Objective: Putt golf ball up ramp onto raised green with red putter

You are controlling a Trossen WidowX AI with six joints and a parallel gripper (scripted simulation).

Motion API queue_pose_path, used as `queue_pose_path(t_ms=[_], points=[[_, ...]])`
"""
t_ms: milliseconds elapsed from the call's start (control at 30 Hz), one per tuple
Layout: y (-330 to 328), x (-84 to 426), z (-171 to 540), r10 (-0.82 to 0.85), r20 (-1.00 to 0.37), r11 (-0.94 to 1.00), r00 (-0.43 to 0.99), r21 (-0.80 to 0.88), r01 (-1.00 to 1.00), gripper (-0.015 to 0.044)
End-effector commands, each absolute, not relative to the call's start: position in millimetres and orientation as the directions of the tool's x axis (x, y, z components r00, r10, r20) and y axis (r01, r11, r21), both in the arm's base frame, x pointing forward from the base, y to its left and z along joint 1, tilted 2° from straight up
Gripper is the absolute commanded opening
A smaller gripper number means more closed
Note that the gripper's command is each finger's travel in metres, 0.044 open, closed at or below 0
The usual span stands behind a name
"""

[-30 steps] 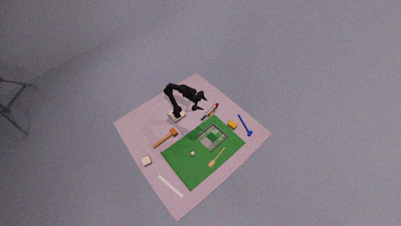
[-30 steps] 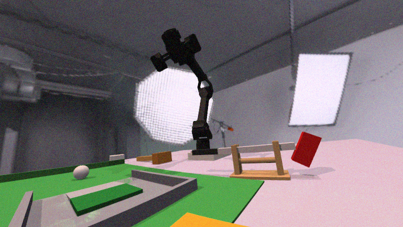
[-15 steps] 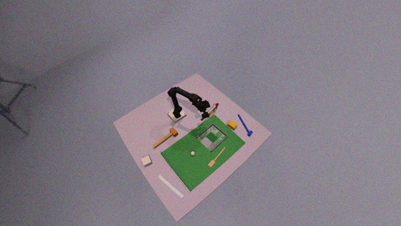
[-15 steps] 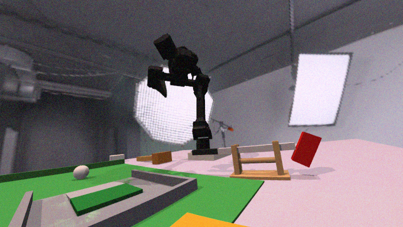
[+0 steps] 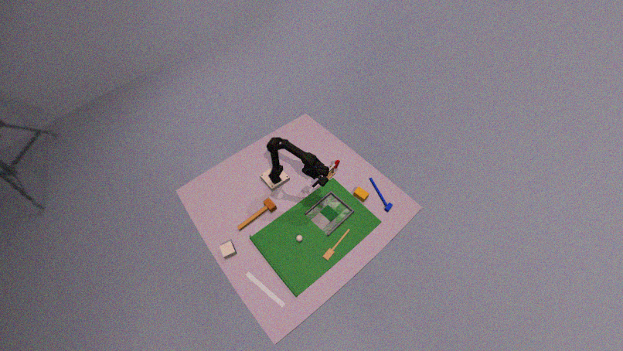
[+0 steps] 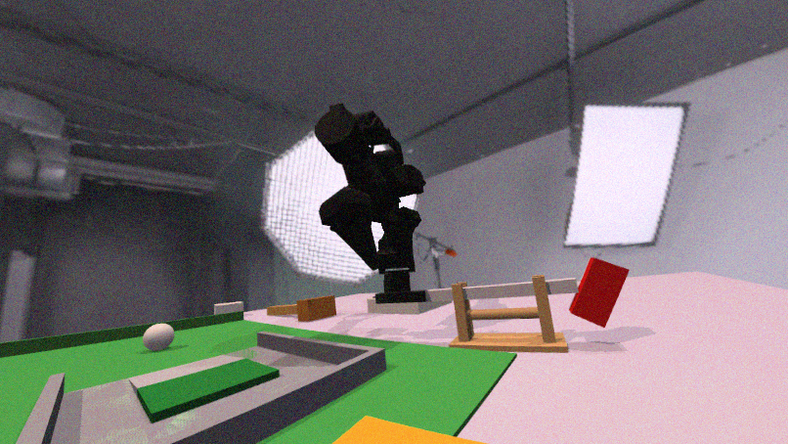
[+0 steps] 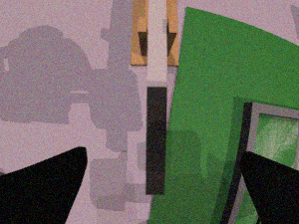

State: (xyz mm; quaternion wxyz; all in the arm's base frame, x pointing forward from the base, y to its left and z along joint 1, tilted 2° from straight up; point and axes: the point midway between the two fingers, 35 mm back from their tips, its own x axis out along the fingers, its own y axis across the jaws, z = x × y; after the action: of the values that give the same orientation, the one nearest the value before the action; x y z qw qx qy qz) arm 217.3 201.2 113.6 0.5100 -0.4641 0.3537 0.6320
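The tool (image 5: 322,179) hangs spread wide and holding nothing above the putter (image 7: 156,88), which rests on its stand (image 6: 506,317) beside the green (image 5: 301,253).

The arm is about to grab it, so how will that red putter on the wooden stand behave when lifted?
The red putter looks stiff. Its blocky head overhangs the wooden stand, so it is probably head-heavy and may tip. The open end effector hangs above the dark grip, far from that head.
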Motion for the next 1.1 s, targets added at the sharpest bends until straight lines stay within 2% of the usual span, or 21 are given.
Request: queue_pose_path(t_ms=[0,1067], points=[[201,213,109,0.302,-0.952,-0.257,-0.058,-0.022,-0.966,0.044],[205,213,52,0.302,-0.952,-0.257,-0.059,-0.022,-0.966,0.044]])
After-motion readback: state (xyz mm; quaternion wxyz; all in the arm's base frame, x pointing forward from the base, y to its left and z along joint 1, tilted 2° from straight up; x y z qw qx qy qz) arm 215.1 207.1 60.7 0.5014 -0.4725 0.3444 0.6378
